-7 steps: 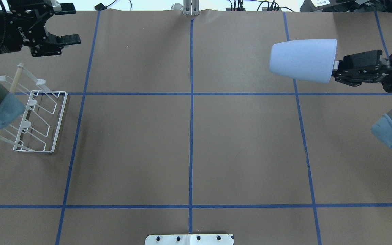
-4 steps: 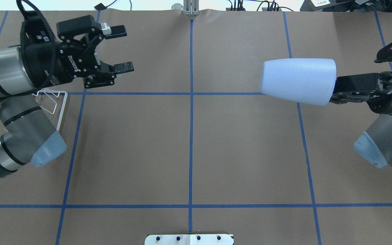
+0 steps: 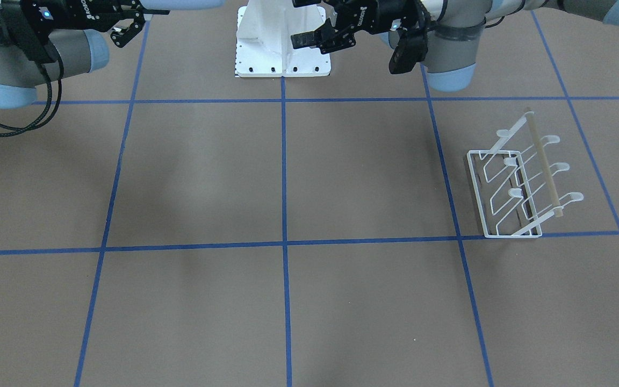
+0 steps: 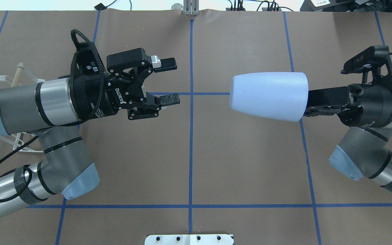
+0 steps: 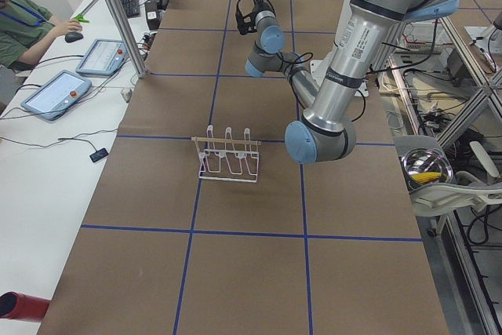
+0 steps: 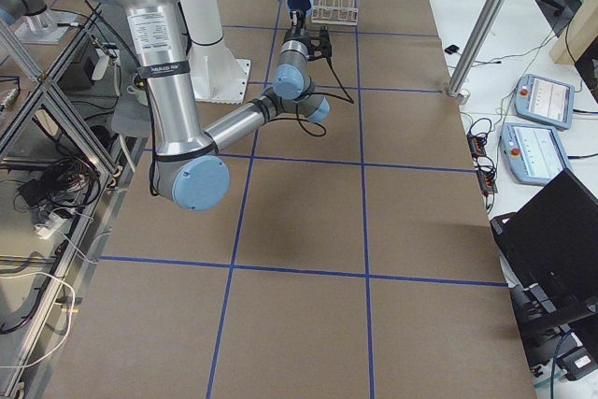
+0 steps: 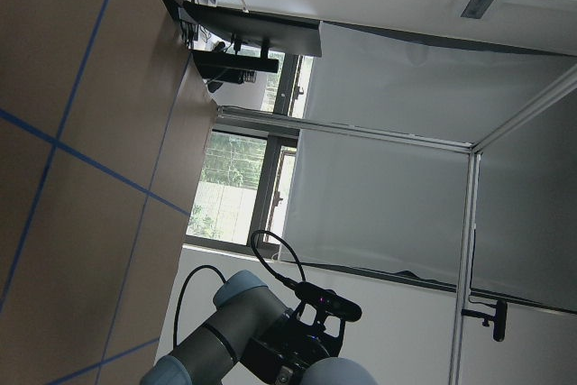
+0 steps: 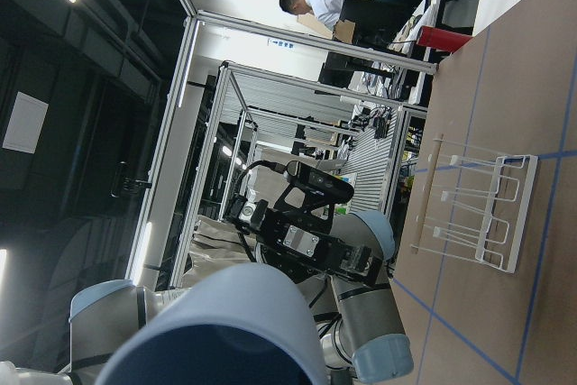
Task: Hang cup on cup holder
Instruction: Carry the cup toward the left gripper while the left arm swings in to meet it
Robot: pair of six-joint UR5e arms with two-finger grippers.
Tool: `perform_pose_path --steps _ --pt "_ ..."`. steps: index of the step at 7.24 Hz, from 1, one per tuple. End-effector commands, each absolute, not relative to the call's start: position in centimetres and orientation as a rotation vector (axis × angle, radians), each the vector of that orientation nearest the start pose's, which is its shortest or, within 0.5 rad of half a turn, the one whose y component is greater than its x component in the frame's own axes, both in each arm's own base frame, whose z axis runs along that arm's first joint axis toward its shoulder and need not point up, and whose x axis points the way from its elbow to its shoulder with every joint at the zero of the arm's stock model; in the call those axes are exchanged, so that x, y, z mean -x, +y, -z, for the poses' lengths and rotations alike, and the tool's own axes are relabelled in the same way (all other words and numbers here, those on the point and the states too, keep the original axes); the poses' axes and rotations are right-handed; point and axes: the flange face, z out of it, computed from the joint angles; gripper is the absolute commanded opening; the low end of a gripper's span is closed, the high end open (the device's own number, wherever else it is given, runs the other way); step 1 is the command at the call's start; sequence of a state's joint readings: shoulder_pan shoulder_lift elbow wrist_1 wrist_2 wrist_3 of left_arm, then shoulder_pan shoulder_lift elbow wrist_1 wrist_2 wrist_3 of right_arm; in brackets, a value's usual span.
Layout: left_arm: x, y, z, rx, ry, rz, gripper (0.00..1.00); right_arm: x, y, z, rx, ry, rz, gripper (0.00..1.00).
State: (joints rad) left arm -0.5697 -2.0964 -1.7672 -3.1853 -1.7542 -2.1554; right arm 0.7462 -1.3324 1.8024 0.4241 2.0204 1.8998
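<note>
The pale blue-grey cup is held level in the air, right of the table's centre line, narrow closed end pointing left. My right gripper is shut on its rim end, with the fingertips hidden by the cup. My left gripper is open and empty, facing the cup's closed end across a gap at the centre line. The white wire cup holder with its wooden rod stands on the table on my left side. In the overhead view the cup holder is mostly hidden under my left arm. The cup fills the bottom of the right wrist view.
The white pedestal plate sits at the table's near edge. Blue tape lines divide the brown table into squares. An operator sits at a side desk with tablets beyond the table's far edge.
Both arms have swung inward toward the table's centre. The cup has moved left with the right gripper. The left arm now covers most of the cup holder in the overhead view.
</note>
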Motion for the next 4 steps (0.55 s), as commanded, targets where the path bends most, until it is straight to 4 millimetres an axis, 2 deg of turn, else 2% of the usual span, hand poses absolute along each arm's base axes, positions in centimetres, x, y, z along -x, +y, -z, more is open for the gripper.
perform_pose_path --steps 1,3,4 --pt "-38.7 -35.6 -10.5 0.148 2.373 0.379 0.98 27.7 -35.0 -25.6 -0.256 -2.348 0.047 0.0" --pt "-38.8 -35.4 -10.0 0.155 2.381 0.372 0.98 29.7 -34.3 -26.1 -0.254 -2.324 0.069 0.0" --pt "-38.9 -35.4 -9.8 0.155 2.383 0.37 0.98 29.8 -34.2 -26.2 -0.255 -2.324 0.071 0.0"
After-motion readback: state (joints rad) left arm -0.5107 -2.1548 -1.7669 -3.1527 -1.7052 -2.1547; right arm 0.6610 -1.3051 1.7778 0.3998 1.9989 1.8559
